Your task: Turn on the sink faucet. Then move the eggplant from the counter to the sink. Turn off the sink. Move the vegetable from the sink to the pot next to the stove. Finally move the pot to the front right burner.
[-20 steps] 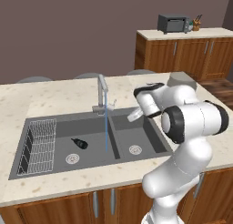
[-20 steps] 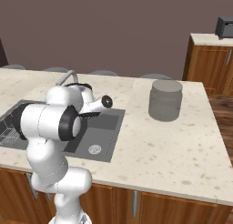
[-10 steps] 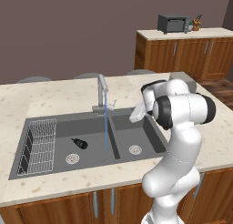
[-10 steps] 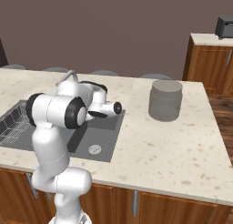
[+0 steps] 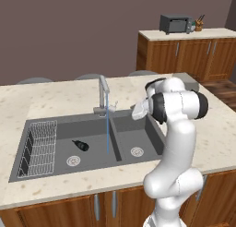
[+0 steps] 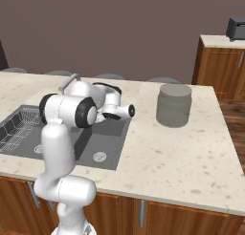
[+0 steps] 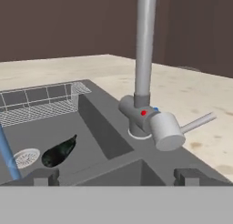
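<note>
Faucet lever (image 7: pixel 196 123) — thin grey metal rod on the slim tap (image 7: pixel 144 63) — should be nudged squarely shut by the empty, wide-apart gripper (image 7: pixel 116 175) — water (image 5: pixel 108 124) runs beside the dark eggplant (image 5: pixel 80 145).

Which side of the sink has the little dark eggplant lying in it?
The basin beside the wire rack of the dark grey double sink holds the small, almost black eggplant, lying near its round metal drain. The other basin has just a drain.
</note>
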### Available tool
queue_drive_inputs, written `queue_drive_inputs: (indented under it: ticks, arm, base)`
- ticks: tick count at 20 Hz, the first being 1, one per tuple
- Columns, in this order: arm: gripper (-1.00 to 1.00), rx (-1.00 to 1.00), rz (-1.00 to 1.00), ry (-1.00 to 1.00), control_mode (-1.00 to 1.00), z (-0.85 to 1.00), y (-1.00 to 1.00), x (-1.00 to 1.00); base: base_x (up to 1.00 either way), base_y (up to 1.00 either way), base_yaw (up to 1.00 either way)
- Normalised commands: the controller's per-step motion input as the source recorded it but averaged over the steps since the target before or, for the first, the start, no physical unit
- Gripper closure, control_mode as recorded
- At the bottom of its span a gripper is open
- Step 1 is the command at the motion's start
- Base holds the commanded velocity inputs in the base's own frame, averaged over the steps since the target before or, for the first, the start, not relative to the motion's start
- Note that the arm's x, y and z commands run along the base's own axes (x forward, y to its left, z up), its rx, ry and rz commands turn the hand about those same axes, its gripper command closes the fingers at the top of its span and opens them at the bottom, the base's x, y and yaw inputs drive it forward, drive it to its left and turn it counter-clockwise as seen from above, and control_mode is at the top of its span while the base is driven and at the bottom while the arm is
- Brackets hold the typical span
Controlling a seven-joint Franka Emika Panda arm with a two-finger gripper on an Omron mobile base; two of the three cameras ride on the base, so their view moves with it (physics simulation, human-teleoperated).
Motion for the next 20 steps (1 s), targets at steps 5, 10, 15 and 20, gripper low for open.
queue_drive_inputs:
  ticks: [5, 10, 15, 20]
  arm:
    - [-1.00, 0.06, 0.07, 0.04, -1.00, 0.00, 0.04, 0.36]
    - [-1.00, 0.01, 0.03, 0.08, -1.00, 0.00, 0.19, 0.26]
    - [-1.00, 0.00, 0.02, 0.09, -1.00, 0.00, 0.19, 0.25]
    - [-1.00, 0.00, 0.00, 0.07, -1.00, -0.05, 0.26, 0.19]
  base:
    - [0.00, 0.00, 0.00]
    - [0.00, 0.00, 0.00]
    - [0.00, 0.00, 0.00]
    - [0.00, 0.00, 0.00]
